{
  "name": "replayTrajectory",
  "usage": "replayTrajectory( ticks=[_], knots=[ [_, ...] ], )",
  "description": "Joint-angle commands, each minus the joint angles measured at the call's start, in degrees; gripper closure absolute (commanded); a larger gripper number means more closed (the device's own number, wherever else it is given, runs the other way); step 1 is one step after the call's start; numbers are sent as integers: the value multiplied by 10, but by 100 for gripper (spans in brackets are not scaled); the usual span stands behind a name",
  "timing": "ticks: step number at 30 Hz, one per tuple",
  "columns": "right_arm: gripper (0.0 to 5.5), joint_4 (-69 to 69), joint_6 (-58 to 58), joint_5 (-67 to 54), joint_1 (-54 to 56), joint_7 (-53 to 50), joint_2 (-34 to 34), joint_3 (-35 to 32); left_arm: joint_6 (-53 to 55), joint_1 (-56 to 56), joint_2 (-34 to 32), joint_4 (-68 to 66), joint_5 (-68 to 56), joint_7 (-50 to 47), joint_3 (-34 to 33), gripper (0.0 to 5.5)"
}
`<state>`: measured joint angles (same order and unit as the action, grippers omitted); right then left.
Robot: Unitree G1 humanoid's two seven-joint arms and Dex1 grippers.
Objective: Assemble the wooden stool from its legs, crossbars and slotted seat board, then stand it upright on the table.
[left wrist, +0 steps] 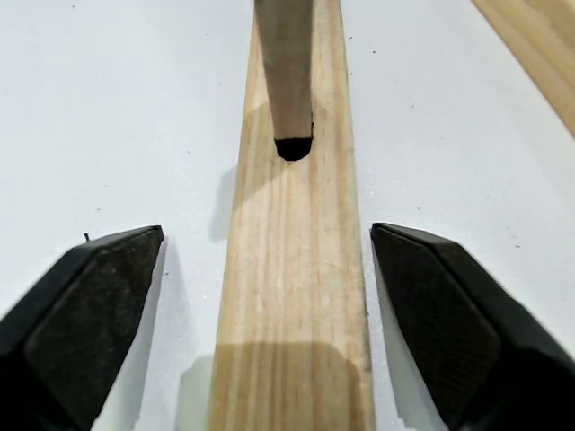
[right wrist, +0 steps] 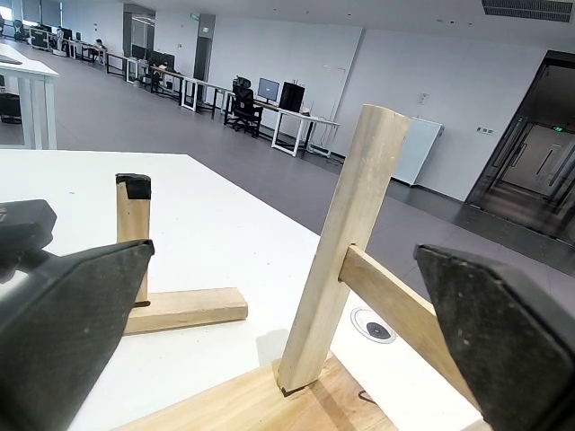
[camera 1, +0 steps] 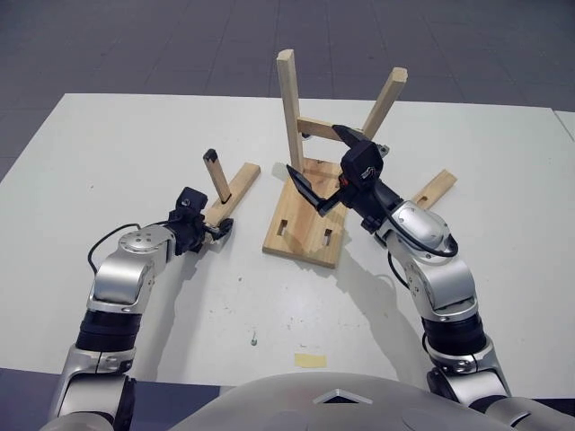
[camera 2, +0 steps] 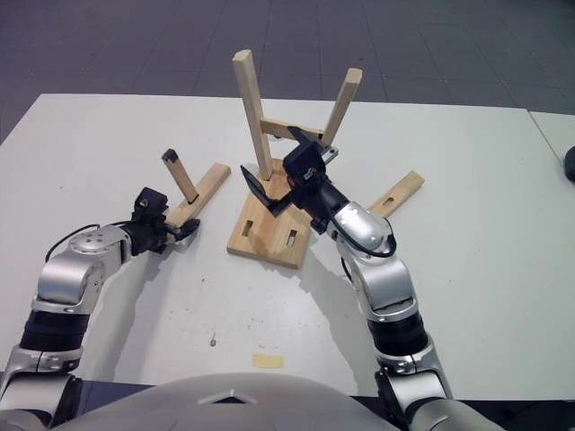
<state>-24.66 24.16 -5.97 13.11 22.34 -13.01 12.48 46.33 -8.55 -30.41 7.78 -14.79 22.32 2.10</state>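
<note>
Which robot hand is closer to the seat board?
Right. The right gripper hangs open above the seat board, by its upright legs; the left gripper straddles a separate wooden piece to the board's left.

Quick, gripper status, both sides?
Left gripper: open, straddling the wooden bar, not gripping it.
Right gripper: open, empty, by the upright stool leg.

Bright even overhead light, soft shadows

Stool parts spread across the table [camera 1: 108, 153].
The seat board [camera 1: 304, 224] lies mid-table, two legs [camera 1: 290, 99] and a crossbar [camera 1: 316, 127] standing on its far end; a flat bar [camera 1: 241, 182] with an upright peg [camera 1: 216, 175] lies left, a loose piece [camera 1: 435, 189] right.
</note>
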Motion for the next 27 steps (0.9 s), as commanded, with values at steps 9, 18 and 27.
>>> replayTrajectory(
  ticks=[9, 18, 27],
  knots=[
    [10, 14, -6, 9, 8, -7, 4, 2, 23, 8, -29, 45, 17, 31, 8, 324],
    [10, 53, 20, -59, 49, -12, 30, -74, -29, -100, 29, 148, 19, -77, -102, 344],
    [10, 117, 259, -665, 196, -98, 71, -340, -148, -253, -32, 276, 50, -13, -45, 344]
  ],
)
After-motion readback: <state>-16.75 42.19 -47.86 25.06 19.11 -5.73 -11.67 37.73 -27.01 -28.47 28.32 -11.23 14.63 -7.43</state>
